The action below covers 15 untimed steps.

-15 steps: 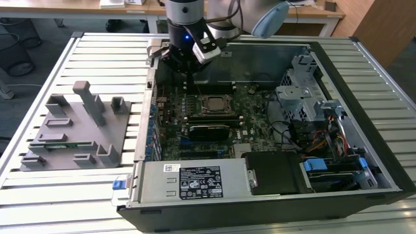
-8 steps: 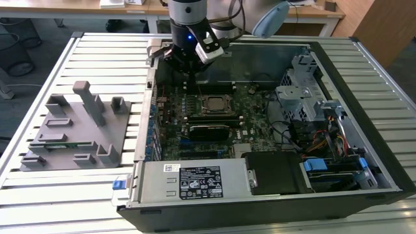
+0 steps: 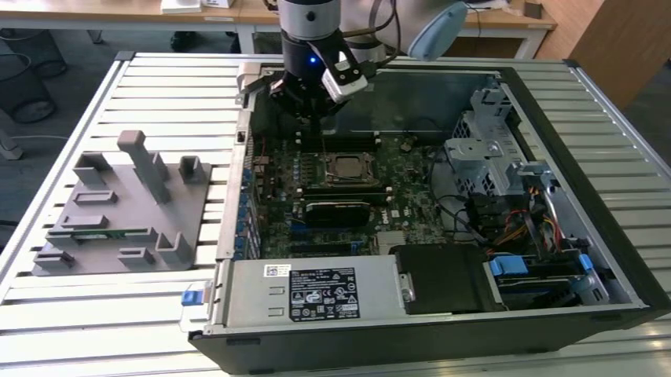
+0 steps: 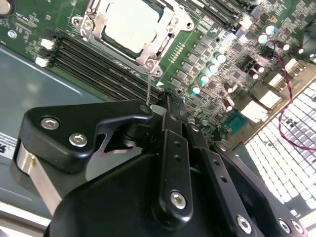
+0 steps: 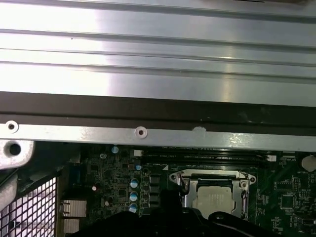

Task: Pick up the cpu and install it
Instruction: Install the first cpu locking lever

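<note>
The cpu (image 3: 343,167) lies flat in its socket on the motherboard inside the open computer case, its silver top ringed by the metal socket frame. Both wrist views show the cpu (image 4: 131,22) (image 5: 213,200) seated there. My gripper (image 3: 311,112) hangs above the memory slots just beyond the socket, apart from the chip. Its black fingers meet at the tips, so the gripper (image 4: 168,98) is shut. A thin metal socket lever (image 4: 148,81) rises from the frame's corner and ends right beside the fingertips. I cannot tell whether it touches them.
The case's metal wall (image 5: 148,131) stands close beyond the gripper. A black block (image 3: 335,210) sits below the socket, and a drive cage (image 3: 488,153) with cables is at the exterior view's right. A grey fixture (image 3: 115,212) holding a green stick stands on the slatted table at the left.
</note>
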Each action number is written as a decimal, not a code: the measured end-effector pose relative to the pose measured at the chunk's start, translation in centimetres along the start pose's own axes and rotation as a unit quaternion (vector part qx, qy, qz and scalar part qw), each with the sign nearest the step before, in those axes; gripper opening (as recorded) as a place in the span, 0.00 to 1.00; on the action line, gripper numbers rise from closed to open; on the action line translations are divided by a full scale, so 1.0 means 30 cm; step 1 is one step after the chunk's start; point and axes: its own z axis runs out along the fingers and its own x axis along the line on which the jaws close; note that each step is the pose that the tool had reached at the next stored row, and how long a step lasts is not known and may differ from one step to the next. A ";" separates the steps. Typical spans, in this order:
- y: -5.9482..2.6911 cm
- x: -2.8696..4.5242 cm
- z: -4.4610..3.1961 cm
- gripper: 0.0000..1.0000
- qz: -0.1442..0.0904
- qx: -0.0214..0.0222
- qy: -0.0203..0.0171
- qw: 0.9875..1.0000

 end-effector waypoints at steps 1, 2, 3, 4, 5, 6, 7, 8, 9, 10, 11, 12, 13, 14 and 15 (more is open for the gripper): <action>0.000 -0.004 0.000 0.11 0.000 0.000 0.000 1.000; 0.000 -0.007 0.000 0.11 0.000 0.000 0.000 1.000; 0.000 -0.010 0.001 0.11 0.000 0.000 0.000 1.000; 0.000 -0.014 0.001 0.11 0.000 0.000 0.000 1.000; 0.000 -0.018 0.001 0.11 0.000 0.000 0.000 1.000; -0.001 -0.022 0.001 0.11 0.000 0.000 0.000 1.000; -0.001 -0.025 0.001 0.11 0.000 0.000 0.000 1.000; -0.001 -0.027 0.001 0.11 0.000 0.000 0.000 1.000; -0.001 -0.030 0.001 0.11 0.000 0.000 0.000 1.000; -0.001 -0.032 0.001 0.11 0.000 0.000 0.000 1.000; -0.001 -0.035 0.002 0.11 0.000 0.000 0.000 1.000; -0.001 -0.039 0.002 0.11 0.000 0.000 0.000 1.000; -0.001 -0.042 0.002 0.11 0.000 0.000 0.000 1.000; -0.001 -0.045 0.002 0.11 0.000 0.000 0.000 1.000; -0.001 -0.048 0.002 0.11 0.000 0.000 0.000 1.000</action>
